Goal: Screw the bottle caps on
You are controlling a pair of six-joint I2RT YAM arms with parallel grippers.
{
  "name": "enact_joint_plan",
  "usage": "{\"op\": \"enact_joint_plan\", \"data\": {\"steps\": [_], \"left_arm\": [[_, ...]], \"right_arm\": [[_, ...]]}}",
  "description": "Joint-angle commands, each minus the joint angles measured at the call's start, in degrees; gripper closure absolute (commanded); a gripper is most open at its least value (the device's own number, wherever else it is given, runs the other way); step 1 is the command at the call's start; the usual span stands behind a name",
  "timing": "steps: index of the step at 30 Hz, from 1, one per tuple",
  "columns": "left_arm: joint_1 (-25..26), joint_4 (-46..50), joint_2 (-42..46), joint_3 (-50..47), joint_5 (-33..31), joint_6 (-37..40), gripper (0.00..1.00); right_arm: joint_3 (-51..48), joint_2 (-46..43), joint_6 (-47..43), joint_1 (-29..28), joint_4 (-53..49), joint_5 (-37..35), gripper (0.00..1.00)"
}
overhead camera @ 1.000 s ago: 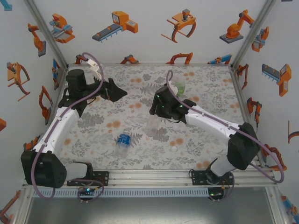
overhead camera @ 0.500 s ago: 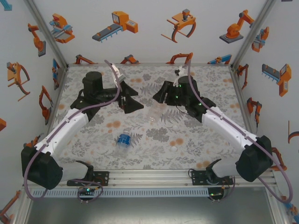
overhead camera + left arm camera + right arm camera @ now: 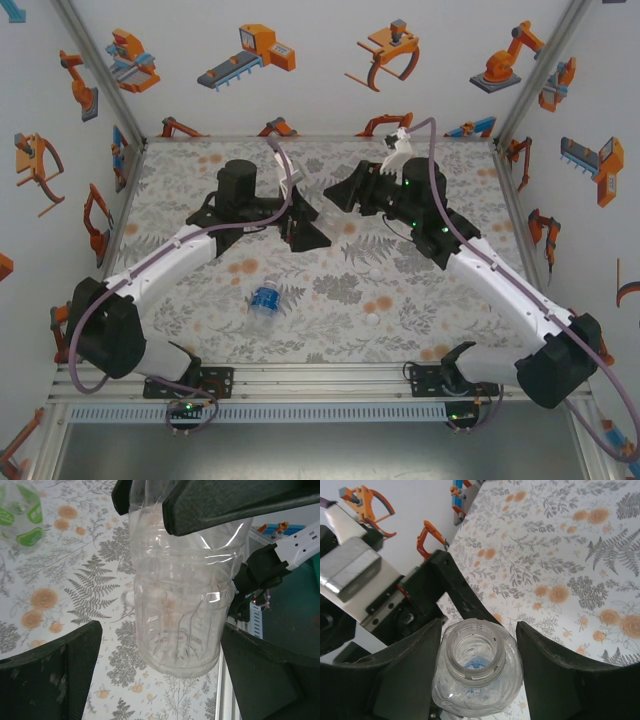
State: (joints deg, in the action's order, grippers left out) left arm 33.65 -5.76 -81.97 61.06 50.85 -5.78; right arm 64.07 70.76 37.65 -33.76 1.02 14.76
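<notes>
My right gripper (image 3: 479, 680) is shut on the plain colourless bottle (image 3: 477, 672) and holds it off the table. Its open threaded neck (image 3: 474, 652) faces the right wrist camera, with no cap on it. In the left wrist view the same bottle (image 3: 180, 605) hangs base-down from the right gripper's fingers (image 3: 225, 502). My left gripper (image 3: 160, 680) is open, one finger on each side of the base, with a gap on both sides. A white cap (image 3: 372, 320) lies on the table. The blue-label bottle (image 3: 265, 298) lies on its side, and the green-tinted bottle (image 3: 22, 515) is on the table.
The two grippers meet over the back middle of the floral table (image 3: 420, 290), the left gripper (image 3: 312, 232) close to the right gripper (image 3: 340, 195). Patterned walls and metal posts (image 3: 100, 75) enclose the table. An aluminium rail (image 3: 320, 380) runs along the near edge.
The right arm has lifted the colourless bottle almost straight up. The left arm has swung right to meet it, and its fingers have narrowed slightly around the base.
</notes>
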Motion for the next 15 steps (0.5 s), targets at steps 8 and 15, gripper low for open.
{"op": "enact_joint_plan", "data": {"steps": [8, 15], "left_arm": [[3.2, -9.08, -4.48, 3.44, 1.63, -8.29, 0.2], [3.25, -9.93, -4.79, 3.7, 1.44, -9.27, 0.3]], "right_arm": [[-1.76, -2.64, -0.21, 0.28, 5.02, -0.06, 0.92], [-1.97, -2.74, -0.3, 0.29, 4.97, -0.34, 0.94]]}}
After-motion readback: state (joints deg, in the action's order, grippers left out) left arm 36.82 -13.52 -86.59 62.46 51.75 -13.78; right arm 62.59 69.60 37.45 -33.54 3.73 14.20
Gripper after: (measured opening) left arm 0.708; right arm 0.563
